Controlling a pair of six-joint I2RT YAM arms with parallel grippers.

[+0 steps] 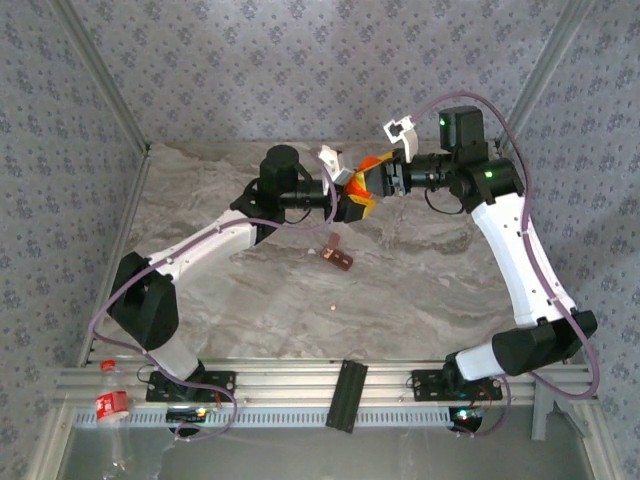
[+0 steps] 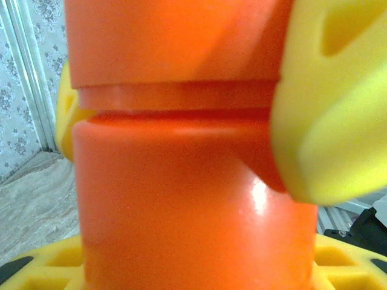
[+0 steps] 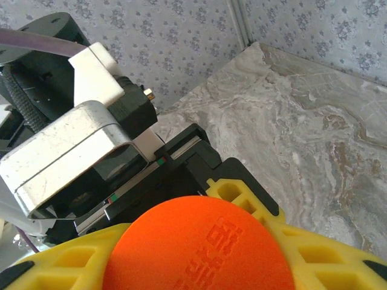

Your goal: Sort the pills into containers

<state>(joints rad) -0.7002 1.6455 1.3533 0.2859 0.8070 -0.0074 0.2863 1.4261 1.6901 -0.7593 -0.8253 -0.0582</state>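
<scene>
Top view first: both arms reach in and meet over the back half of the marble table [image 1: 430, 270]. The left gripper [image 1: 356, 201] and right gripper [image 1: 382, 180] have the orange bottle [image 1: 368, 170] between them, up off the surface. The containers [image 1: 337, 258], that little reddish-brown strip, lie on the table just in front of the two grippers, touching nothing. One of the pills [image 1: 333, 309] is a pale speck lying loose on the marble, a bit nearer the arm bases than the strip. I can't make out any others from up here. There's also a clear plastic bottle with a red label [image 1: 110, 402] down at the near-left corner, off the table.

Left wrist view: super close up on the orange bottle [image 2: 193, 205], which stands upright with its cap [image 2: 175, 42] on top and a thin seam between the two. The left gripper's own yellow fingers [image 2: 347, 261] sit at the bottom on either side of the body, so it's pinching the bottle low down. Higher up, the right gripper's yellow fingers [image 2: 326, 103] press against the sides around the cap line.

Right wrist view: looking straight down on the round cap [image 3: 199, 248], which has raised lettering on it. Yellow lattice fingers [image 3: 66, 266] hug it on both sides, so the jaws look clamped on the cap. The left arm's wrist camera [image 3: 66, 157] sits just behind it, and there's bare marble off to the right.
</scene>
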